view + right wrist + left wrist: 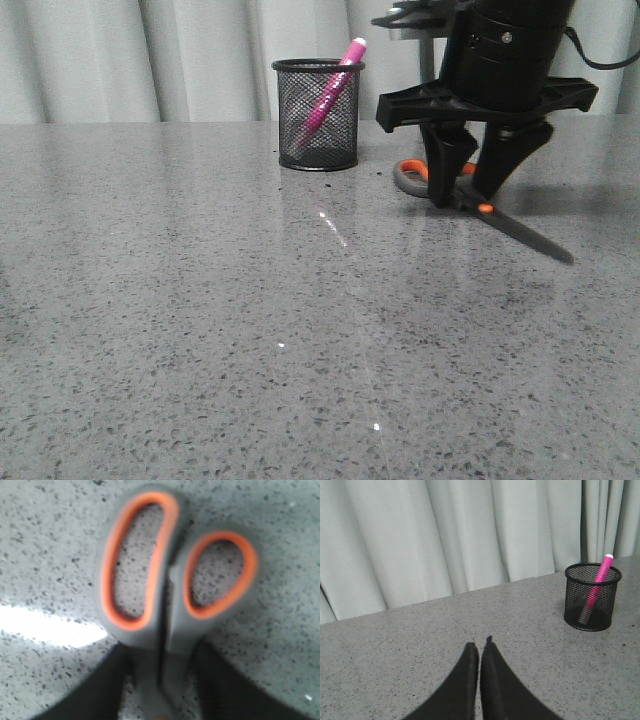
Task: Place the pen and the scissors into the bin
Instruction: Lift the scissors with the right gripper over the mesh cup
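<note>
Scissors [480,206] lie flat on the speckled grey table [250,330], to the right of the bin [318,113] & apart from it; blades point toward the camera & rightward, orange-lined handles toward the curtain [150,55]. Right gripper [465,198] is down on them, one finger each side of the shank just below the handles w/ jaws still partly open & closing, i.e. not yet clamped on the scissors; wrist view blurry. Pen [330,90] already stands tilted in bin, cap above rim. Left gripper [480,652] is above bare table, well apart from bin, fingers pressed together, holding nothing.
</note>
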`<state>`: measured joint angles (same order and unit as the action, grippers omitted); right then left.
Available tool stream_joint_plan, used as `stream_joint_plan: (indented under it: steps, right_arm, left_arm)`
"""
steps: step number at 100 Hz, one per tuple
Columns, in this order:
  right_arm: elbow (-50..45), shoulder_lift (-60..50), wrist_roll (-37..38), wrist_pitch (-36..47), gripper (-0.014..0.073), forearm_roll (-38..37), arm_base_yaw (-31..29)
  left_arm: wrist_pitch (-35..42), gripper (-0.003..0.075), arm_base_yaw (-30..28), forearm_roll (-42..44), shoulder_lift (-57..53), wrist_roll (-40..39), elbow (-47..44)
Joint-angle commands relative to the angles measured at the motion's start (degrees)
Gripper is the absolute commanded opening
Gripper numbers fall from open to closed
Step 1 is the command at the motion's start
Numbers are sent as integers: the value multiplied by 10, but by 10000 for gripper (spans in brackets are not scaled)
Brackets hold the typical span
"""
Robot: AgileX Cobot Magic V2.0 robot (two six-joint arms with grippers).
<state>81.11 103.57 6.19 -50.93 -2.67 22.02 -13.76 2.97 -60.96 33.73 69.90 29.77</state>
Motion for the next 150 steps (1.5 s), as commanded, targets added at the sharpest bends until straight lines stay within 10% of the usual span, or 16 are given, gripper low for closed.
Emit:
stream_joint_plan:
  steps: [1,8,46,75,108,150]
  right_arm:
    - [12,-14,0,3,65,-17,-2]
    - [12,-14,0,0,-76,-23,-2]
    - [-58,-157,-16,119,-71,-19,-2]
    - [-218,-285,-16,542,-71,32,4]
    - [-208,-149,-16,983,-71,27,24]
    - [-76,-25,-16,979,-71,24,24]
  left_arm:
    - [21,-19,5,-16,-1,0,15]
    - [21,-19,5,-16,-1,0,15]
    - [21,-19,5,-16,-1,0,15]
    - [22,-19,5,-16,-1,0,15]
    - [22,-19,5,-16,-1,0,15]
    - [22,-19,5,-16,-1,0,15]
